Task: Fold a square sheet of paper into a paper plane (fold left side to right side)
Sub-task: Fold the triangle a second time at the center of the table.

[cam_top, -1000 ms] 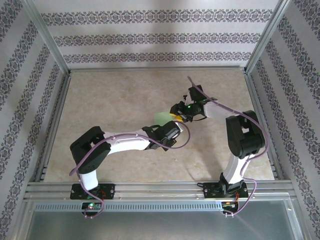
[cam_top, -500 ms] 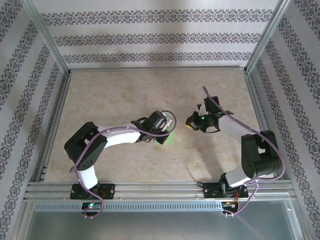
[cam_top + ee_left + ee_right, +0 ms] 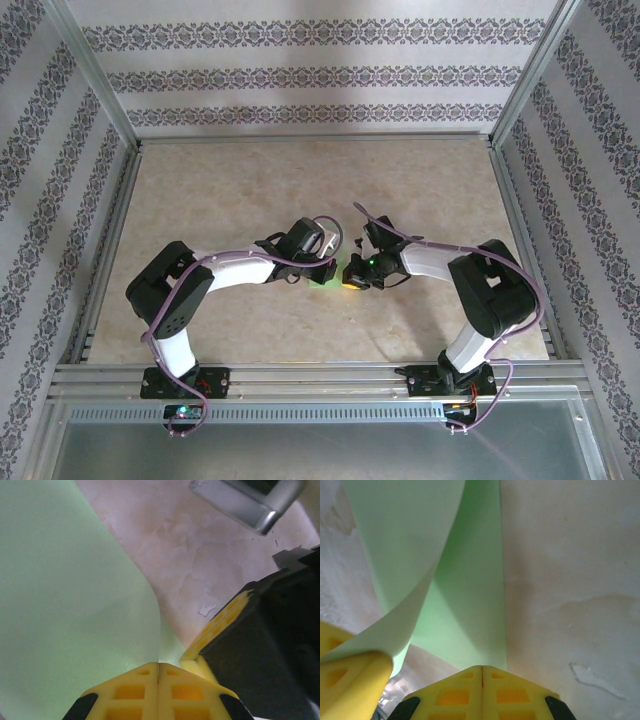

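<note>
We find no text, label, brand, number or sign that we can read; the patterned wallpaper point(image 3: 300, 75) carries ornament only.

Left pincer point(image 3: 158, 669) shut — against green paper point(image 3: 65, 605).

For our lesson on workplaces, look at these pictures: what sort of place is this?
Probably a robot test cell in a lab: a left arm and right arm bolted to a rail, an aluminium frame around the table, and patterned walls.
</note>
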Controlling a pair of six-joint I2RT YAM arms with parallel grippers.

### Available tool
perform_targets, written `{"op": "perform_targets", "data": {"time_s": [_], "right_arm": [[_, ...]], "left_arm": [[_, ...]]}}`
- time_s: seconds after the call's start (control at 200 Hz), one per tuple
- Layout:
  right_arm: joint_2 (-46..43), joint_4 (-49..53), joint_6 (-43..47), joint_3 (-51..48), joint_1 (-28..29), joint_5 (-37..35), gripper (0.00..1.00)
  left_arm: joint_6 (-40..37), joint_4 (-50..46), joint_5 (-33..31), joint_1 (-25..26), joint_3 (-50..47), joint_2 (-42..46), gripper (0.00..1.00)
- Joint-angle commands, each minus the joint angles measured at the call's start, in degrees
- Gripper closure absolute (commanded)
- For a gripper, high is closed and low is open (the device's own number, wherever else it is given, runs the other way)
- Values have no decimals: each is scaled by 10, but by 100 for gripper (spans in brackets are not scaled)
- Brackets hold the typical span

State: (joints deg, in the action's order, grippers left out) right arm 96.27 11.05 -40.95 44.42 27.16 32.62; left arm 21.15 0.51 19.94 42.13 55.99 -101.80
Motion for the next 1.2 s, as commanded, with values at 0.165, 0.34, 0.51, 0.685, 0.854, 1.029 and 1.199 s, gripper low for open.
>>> {"op": "perform_targets", "data": {"time_s": [0.165,0.34,0.51,0.685,0.854,1.029,1.199], "right_arm": [[31,6,16,36,10,-22,100],[39,31,27,36,10,-34,100],[47,47,40,31,10,-40,100],[47,52,47,36,9,-40,100],[50,61,55,43,10,-41,100],[52,67,59,49,10,-41,100],[51,73,62,50,10,-44,100]], "left_arm": [[17,19,12,-11,-3,-2,100],[17,12,18,-21,-6,-1,100],[9,4,44,-45,-5,-1,100],[-11,-12,66,-65,6,-15,100],[-25,-19,83,-78,14,-32,100],[-43,-38,93,-86,23,-49,100],[-46,-35,94,-91,21,-54,100]]}}
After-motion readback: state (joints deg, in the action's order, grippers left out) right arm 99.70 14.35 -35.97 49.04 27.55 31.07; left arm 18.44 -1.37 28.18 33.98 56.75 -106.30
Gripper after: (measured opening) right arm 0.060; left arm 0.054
